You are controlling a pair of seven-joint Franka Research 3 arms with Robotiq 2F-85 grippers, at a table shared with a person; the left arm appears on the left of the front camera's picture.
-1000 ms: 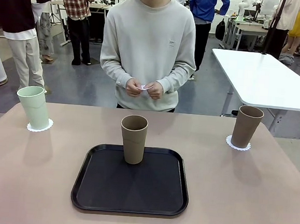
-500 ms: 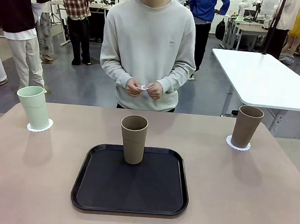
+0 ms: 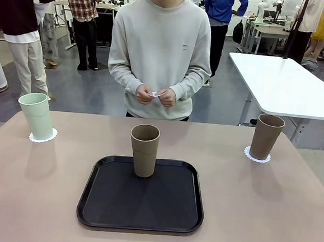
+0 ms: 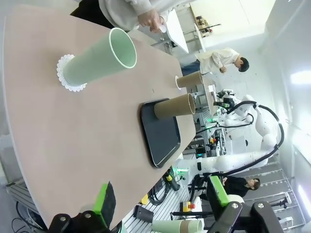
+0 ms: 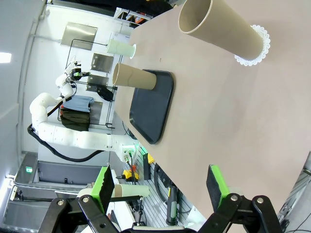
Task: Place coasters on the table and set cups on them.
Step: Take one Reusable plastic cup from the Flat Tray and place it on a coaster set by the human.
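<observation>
Tray on surface carries brown cup, mint cup on coaster left of tray, second brown cup on coaster right of it, third coaster in person's hands beyond it, left tool and right tool released, empty.

A black rounded-corner tray lies front and centre; a glossy white table stands back right.
</observation>
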